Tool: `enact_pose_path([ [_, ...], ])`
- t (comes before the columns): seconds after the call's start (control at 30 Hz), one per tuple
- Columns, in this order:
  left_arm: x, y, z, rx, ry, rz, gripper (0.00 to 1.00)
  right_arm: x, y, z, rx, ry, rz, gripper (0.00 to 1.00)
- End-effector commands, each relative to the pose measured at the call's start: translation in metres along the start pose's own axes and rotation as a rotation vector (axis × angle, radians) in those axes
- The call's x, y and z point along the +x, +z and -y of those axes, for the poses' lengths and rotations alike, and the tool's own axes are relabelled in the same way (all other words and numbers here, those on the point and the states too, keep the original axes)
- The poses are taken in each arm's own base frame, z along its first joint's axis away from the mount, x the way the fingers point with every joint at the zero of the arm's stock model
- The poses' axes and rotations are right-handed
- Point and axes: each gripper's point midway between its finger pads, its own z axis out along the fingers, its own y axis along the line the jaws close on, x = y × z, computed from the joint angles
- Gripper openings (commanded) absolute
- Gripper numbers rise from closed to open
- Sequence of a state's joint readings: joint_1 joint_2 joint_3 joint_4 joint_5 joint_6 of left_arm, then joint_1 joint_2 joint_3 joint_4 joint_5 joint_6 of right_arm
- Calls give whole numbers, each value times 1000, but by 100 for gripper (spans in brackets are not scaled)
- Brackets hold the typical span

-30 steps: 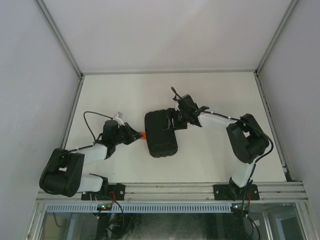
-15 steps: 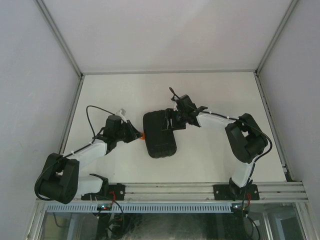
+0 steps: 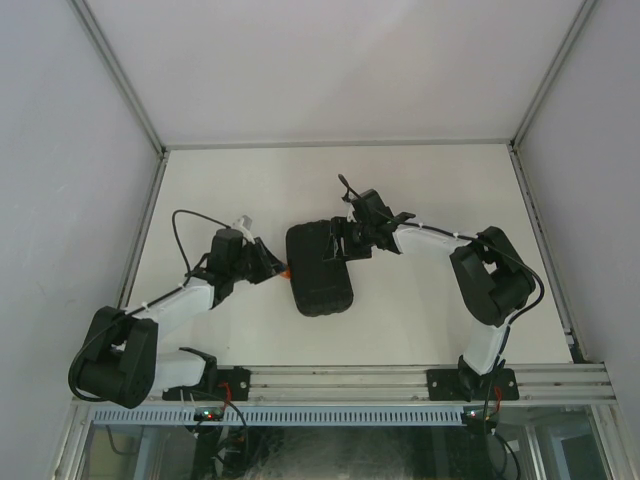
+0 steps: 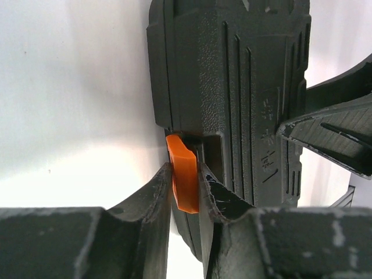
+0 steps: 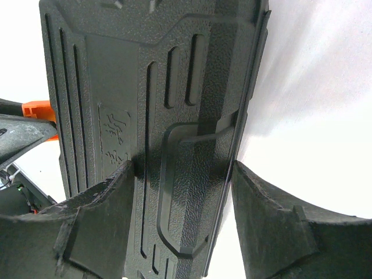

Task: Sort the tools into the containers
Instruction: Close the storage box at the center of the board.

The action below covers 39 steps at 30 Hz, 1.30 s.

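The container, a black case (image 3: 320, 278), lies shut on the white table (image 3: 430, 190), its ribbed lid (image 5: 163, 104) facing up. Its orange latch (image 4: 181, 168) sticks out of the left side (image 3: 286, 269). My left gripper (image 4: 185, 187) is shut on that latch, a finger pressed against each face; from above the left gripper (image 3: 272, 264) sits at the case's left edge. My right gripper (image 5: 183, 171) straddles the case's far right part, one fingertip (image 5: 110, 197) on the lid and the other at its rim; from above the right gripper (image 3: 344, 243) is over that corner. No tools are in view.
An aluminium rail (image 3: 340, 380) with both arm bases runs along the near edge. Slanted frame posts (image 3: 145, 205) and white walls close in the table on the left, right and back. The right gripper's finger (image 4: 337, 133) reaches into the left wrist view.
The left arm has stretched out, its elbow dropping toward the near left, while its gripper stayed at the latch. The case shifted slightly left. The right arm barely moved.
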State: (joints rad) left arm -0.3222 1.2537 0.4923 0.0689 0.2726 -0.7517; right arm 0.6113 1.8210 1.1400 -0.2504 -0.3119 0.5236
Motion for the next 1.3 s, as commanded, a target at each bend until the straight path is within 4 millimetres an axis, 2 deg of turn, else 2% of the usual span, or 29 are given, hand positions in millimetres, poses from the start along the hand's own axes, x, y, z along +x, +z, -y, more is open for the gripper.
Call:
enact_pose_path([
  [0.0,-34,-7,45,149,18,101,27,37,8,40,157,-37,-120,34],
  [0.67,-24,1,51,209,-20,70,29,40,10,38,145,-33,-133,33],
  [1.27,-19,5,54,218,-19,53,39,42,12,38,140,-31,-143,33],
])
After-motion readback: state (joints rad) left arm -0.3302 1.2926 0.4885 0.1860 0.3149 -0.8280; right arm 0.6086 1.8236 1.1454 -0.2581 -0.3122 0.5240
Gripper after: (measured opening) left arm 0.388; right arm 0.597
